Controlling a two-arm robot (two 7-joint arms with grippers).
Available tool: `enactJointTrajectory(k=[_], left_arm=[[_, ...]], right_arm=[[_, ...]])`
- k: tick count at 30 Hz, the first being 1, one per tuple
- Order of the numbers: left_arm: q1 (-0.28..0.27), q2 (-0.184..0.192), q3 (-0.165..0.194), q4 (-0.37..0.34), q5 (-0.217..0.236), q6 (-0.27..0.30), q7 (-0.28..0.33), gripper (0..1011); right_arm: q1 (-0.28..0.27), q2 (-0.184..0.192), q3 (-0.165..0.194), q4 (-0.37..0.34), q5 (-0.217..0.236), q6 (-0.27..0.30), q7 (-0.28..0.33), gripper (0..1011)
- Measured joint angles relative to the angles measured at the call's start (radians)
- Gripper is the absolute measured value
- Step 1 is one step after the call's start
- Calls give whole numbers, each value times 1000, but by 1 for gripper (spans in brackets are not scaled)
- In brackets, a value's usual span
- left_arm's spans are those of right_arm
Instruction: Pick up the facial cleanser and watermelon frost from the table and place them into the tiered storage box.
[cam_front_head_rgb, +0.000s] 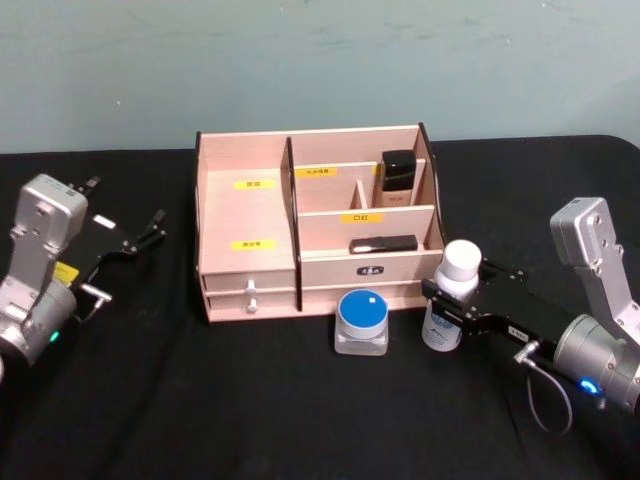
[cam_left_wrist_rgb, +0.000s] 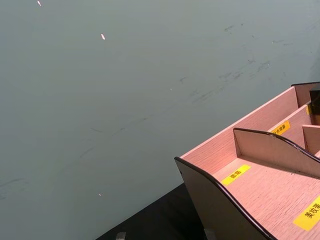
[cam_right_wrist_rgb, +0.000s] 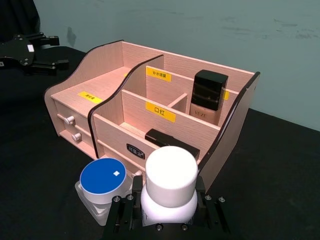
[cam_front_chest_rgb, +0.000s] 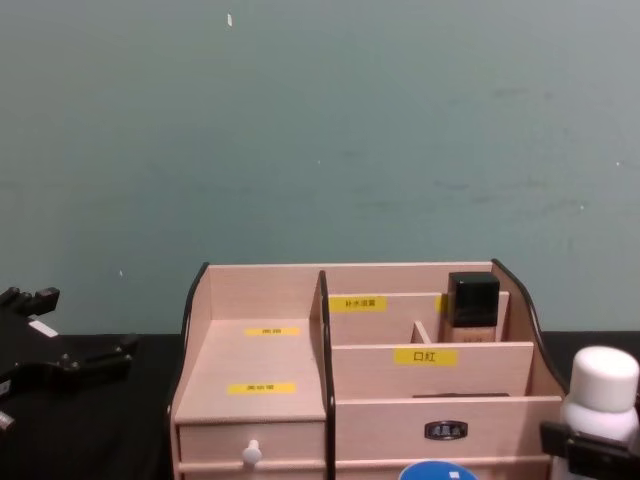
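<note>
Right gripper (cam_front_head_rgb: 447, 306), near right of the table (cam_front_head_rgb: 250, 410): clenched on a white-capped bottle (cam_front_head_rgb: 452, 292), fingers on either side of its body below the cap. Bottle upright, just off the near right corner of the tiered storage box (cam_front_head_rgb: 225, 145); whether its base rests on the table cannot be determined. A blue-lidded jar (cam_front_head_rgb: 361, 320) stands on the table just left of the bottle, close against the box's front. Inside the box: a dark-capped bottle (cam_front_head_rgb: 397, 178) upright in the far right compartment and a flat black item (cam_front_head_rgb: 383, 243) lying on the tier nearer. Left gripper (cam_front_head_rgb: 128, 212): released, fingers spread, idle well left of the box.
</note>
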Motion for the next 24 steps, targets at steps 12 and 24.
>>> enactJointTrajectory(k=[12, 24], left_arm=[[0, 0, 0, 0, 0, 0, 0, 1010], [0, 0, 0, 0, 0, 0, 0, 1009]], right_arm=[[0, 0, 0, 0, 0, 0, 0, 594], [-7, 3, 15, -21, 26, -15, 41, 594]])
